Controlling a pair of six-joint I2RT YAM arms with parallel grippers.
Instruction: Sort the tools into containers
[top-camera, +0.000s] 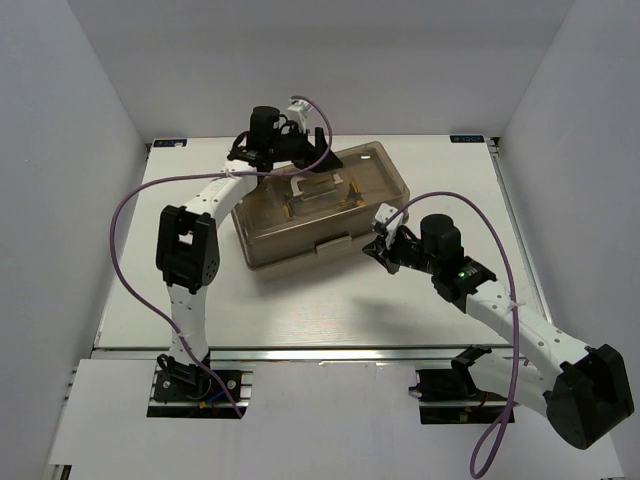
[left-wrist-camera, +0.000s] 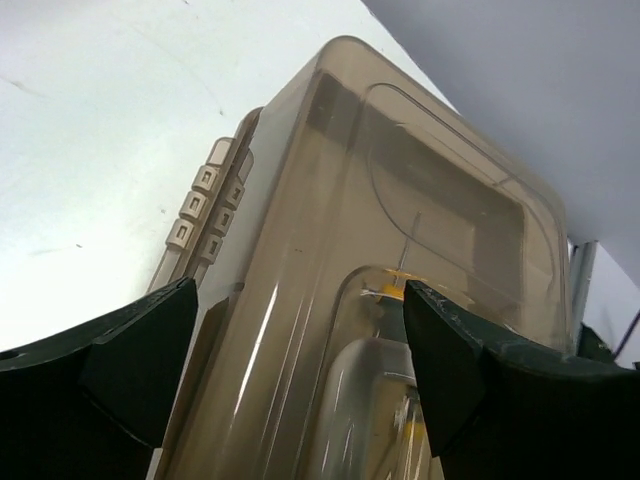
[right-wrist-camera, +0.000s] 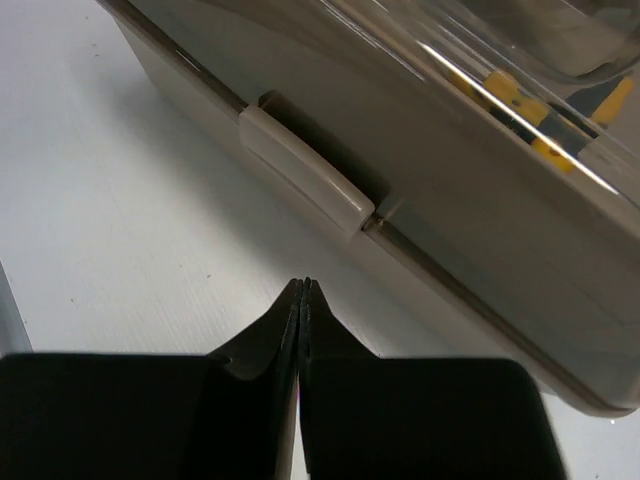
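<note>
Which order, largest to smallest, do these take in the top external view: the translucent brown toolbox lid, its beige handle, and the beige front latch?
1. translucent brown toolbox lid
2. beige handle
3. beige front latch, only a little smaller than the handle

No legible txt or nos.; 2 blue tags (top-camera: 170, 142) at table (top-camera: 300, 310) far edge too small to read.

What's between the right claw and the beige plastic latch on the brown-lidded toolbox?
Only bare white table, shown in the right wrist view, separates claw from latch.
</note>
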